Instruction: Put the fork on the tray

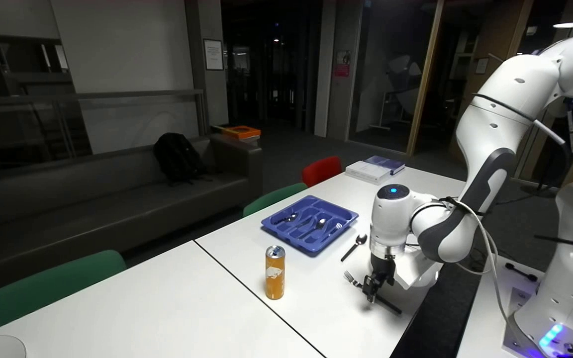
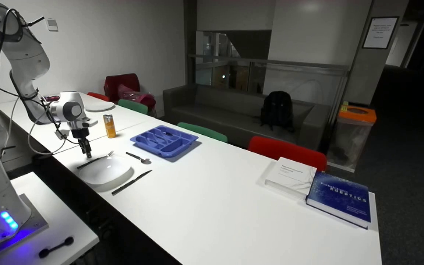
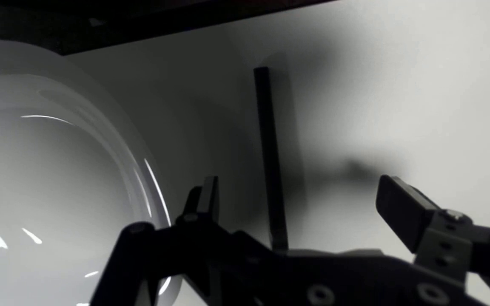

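In the wrist view my gripper (image 3: 298,191) has its jaws spread wide, grasping nothing; the fork (image 3: 270,153) lies on the table (image 3: 453,106) between them, its handle clear of both. It sits nearer the jaw beside the plate (image 3: 53,178), so if I squeezed now, that jaw would likely meet it first and skid it. I cannot tell whether I am low enough: too high and I nip over the thin handle, too low and I jab the table. A drift toward the plate could shove its rim. In an exterior view the loose spoon (image 1: 355,244) lies between me and the blue tray (image 1: 289,240), and the can (image 1: 275,273) stands near; carrying low, I might sweep the spoon aside or knock the tray's wall. In an exterior view the plate sits between the fork and the knife (image 2: 132,182), near the table's edge, so a hard nudge could send it off.
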Controlling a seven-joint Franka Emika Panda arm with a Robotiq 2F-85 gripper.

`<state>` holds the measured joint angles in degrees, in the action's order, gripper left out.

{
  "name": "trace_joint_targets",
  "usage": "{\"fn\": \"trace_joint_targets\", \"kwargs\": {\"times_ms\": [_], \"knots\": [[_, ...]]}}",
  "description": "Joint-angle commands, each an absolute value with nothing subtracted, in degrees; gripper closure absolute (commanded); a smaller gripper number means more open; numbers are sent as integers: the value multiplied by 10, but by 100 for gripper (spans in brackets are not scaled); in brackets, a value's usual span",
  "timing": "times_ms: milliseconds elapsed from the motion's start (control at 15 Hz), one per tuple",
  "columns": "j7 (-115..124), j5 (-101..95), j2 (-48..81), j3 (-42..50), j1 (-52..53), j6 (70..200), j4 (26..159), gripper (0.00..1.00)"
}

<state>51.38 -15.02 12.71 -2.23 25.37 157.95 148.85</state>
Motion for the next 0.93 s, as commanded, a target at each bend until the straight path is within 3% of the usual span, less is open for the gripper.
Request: {"fn": "trace_joint_targets", "kwargs": {"times_ms": [0,600,733,800,867], "knots": [[501,-176,129,-30,240,1526,1479,0],[315,-111,169,-60,189,1516,1450,3],[297,-106,174,-58,193,1513,1444,15],[290,-104,175,-58,194,1512,1440,33],[288,-104,177,-57,197,1511,1438,37]]}}
